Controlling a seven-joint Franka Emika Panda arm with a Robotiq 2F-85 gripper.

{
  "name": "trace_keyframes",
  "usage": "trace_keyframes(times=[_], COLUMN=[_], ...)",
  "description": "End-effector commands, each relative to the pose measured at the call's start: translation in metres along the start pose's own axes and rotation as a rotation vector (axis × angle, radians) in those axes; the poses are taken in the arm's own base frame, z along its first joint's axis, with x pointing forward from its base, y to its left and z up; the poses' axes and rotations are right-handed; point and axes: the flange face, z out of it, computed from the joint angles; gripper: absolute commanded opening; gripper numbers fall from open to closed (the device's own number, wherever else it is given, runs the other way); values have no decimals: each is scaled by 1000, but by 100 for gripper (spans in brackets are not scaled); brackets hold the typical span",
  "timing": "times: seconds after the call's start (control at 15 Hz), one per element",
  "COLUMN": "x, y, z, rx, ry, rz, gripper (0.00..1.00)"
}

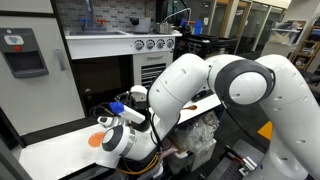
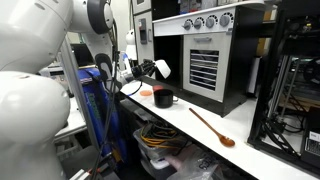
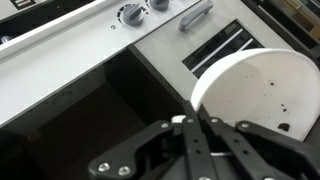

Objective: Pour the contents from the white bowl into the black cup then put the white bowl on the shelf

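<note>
1. The bowl point(image 3: 262, 95) sits just ahead and to the right of my gripper point(image 3: 192, 122), with its rim pinched between my fingers.
2. Ahead and to my left opens the recess whose floor is the shelf point(image 3: 70, 110); the bowl hangs outside it.
3. Farther ahead, up and to the right of that recess, a row of knobs point(image 3: 130, 14) sits on the cabinet front.
4. Behind the bowl is a slotted panel point(image 3: 215, 50), with a handle point(image 3: 197, 15) above it, right of the knobs.
5. In an exterior view, the cup point(image 2: 164, 99) stands on the countertop point(image 2: 250, 150) below the bowl.
6. A flat disc point(image 2: 147, 93) lies on the countertop just beside the cup, beneath my gripper.
7. A spoon point(image 2: 212, 128) lies on the same countertop, well apart from the cup, on the side away from me.
</note>
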Motion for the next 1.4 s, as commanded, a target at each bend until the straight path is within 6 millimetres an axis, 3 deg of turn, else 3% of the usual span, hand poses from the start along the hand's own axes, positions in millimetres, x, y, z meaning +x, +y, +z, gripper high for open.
trace_keyframes(times=[0.0,0.67,1.33], x=[-5,-34,-50], y=[3,35,57], z=[6,72,78], rx=[12,290,487], ry=[-28,-107,-117], rz=[-1,167,335], gripper=[1,1,1])
